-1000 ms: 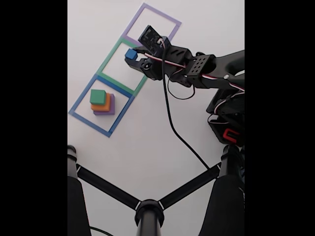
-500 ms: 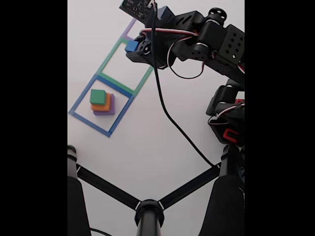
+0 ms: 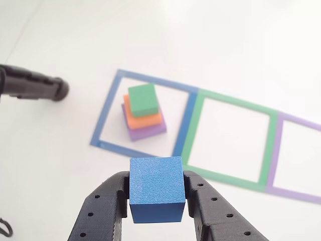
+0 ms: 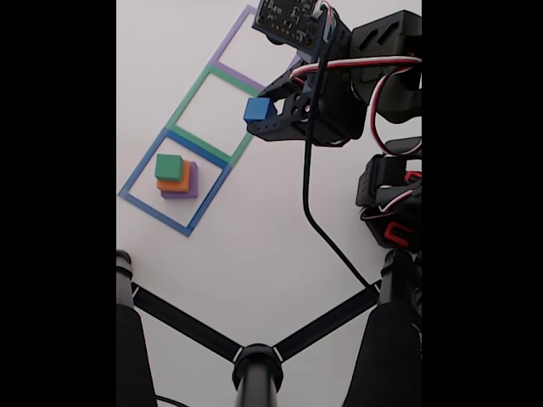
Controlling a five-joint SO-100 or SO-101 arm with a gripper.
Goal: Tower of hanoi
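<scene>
Lifted back from the tape squares, the gripper (image 3: pixel 156 193) clamps one blue cube (image 3: pixel 156 189); three blocks (image 4: pixel 176 177) remain stacked.

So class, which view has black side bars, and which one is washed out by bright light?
Fixed view: black bars on both sides, arm dark against the table. Other view: table overexposed, faint shadows, blue cube in the gripper sharp with visible grain.

fixed view high overhead; other view close behind jaws.
</scene>
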